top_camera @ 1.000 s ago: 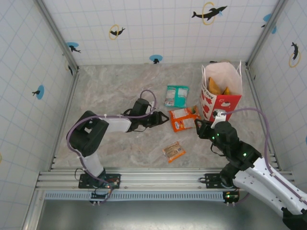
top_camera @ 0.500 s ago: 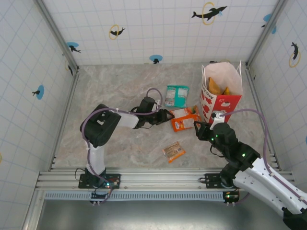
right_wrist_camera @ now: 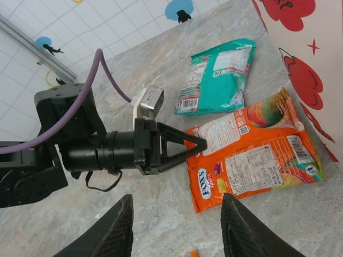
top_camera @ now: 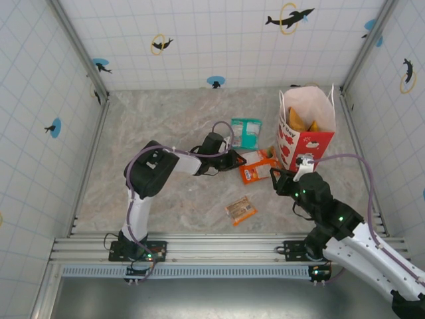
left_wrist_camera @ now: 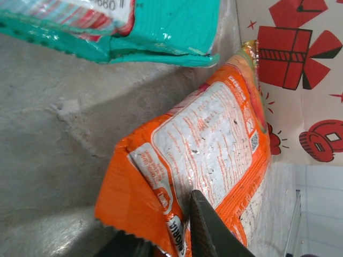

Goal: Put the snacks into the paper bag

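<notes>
Nearest the arm bases, the right gripper [top_camera: 279, 178] hangs well above the grey marbled tabletop [top_camera: 166, 119] with its two black fingers [right_wrist_camera: 122, 225] spread wide and nothing between them. It is just to the right of the near end of the snacks on the table. To its left, nearest the front rail, a small clear orange-brown wrapped bar [top_camera: 240, 210] lies flat on its own, apart from both grippers. Farther in, the left arm stretches across from the left side. The left gripper [right_wrist_camera: 201, 144] is drawn in to a narrow point on the left edge of a glossy orange packet [right_wrist_camera: 257, 160] printed with white label panels. In the left wrist view the packet's crimped seam [left_wrist_camera: 161, 235] sits pinched between the dark fingers [left_wrist_camera: 206, 230]. The rest of the packet lies on the tabletop, and its far right corner reaches the foot of the bag, though whether they touch cannot be told. Just beyond it lies a glossy teal packet [top_camera: 246, 131], flat, with its near edge right beside the orange one. Farthest away, at the right rear of the table, the white-and-red paper bag [top_camera: 307, 143] stands upright with its mouth open and its white loop handles up. Yellow-orange packets [top_camera: 297, 119] are visible inside it.
</notes>
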